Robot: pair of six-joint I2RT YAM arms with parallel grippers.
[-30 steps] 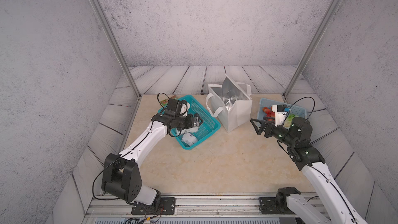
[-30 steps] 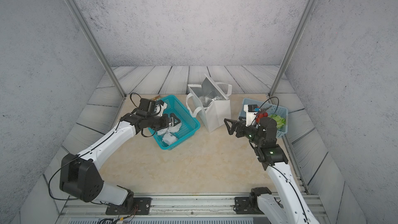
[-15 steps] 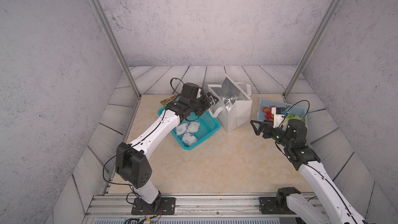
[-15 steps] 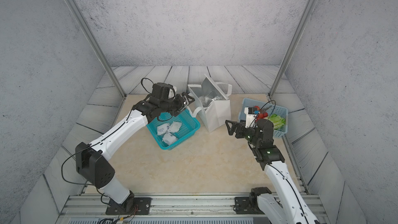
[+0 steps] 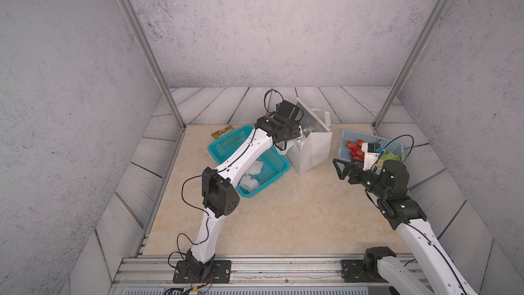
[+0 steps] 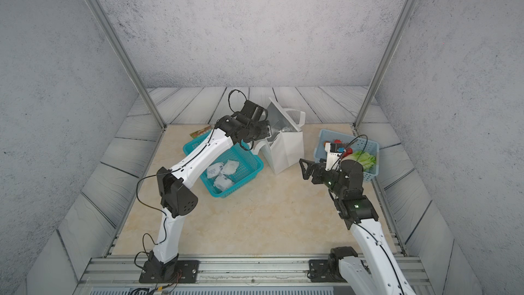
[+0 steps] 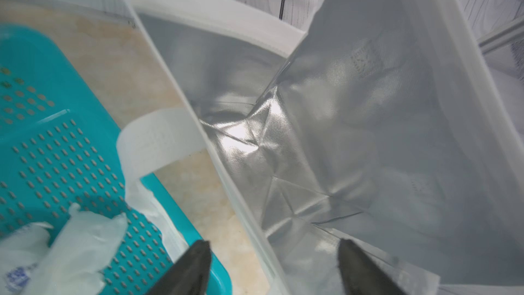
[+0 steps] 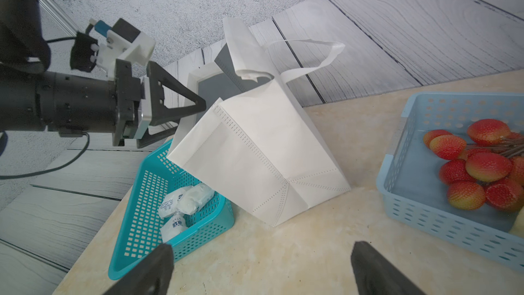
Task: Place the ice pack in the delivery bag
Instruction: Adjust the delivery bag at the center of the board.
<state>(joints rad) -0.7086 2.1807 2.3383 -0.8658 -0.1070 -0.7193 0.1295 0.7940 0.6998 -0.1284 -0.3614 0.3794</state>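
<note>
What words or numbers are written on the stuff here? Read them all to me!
No text here is clear enough to quote.
Green packet behind the teal basket: yellow print, too small to read.
Ice packs in that basket: blue print, too blurred to read.
Delivery bag: no writing shows on it.

This is a robot test cell in a lab rather than a lived-in room: grey textured backdrop walls (image 5: 255, 24) and slanted panels printed with wood planks (image 5: 348, 103) box in a small marble-look surface (image 5: 283, 217), framed by bare aluminium posts (image 5: 141, 43). A left arm (image 5: 246, 151) and a right arm (image 5: 425, 239) with exposed cables are bolted to a metal rail (image 5: 283, 269) at the front edge, and a light-blue basket (image 8: 411, 208) holds glossy lychees (image 8: 487, 166) like staged props
</note>
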